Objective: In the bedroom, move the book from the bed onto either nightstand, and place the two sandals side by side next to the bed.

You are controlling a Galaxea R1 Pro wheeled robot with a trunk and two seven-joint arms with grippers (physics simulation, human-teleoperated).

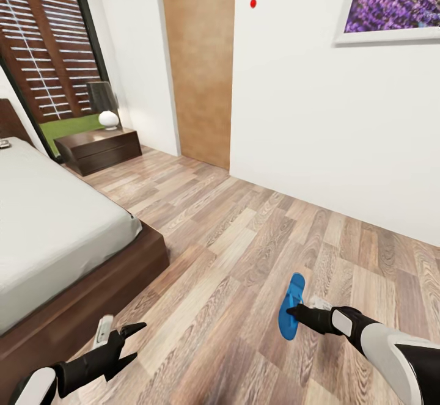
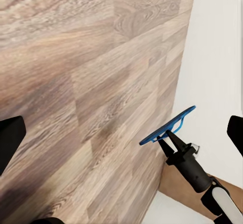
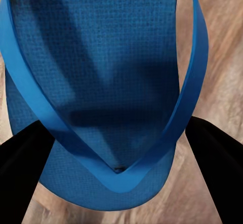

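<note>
R gripper is at a blue sandal held up off the wood floor, right-near in the head view, well apart from the bed. In the R wrist view the fingers sit either side of the strap's V, wide apart w/ the sandal between. L wrist view shows the sandal tilted on edge at the R gripper tips. L gripper hangs near-left by the bed frame, jaws spread, holding nothing. Bed at left, grey mattress. Nightstand far-left w/ lamp on top, beside window. Small object at mattress far edge, too small to ID.
</note>
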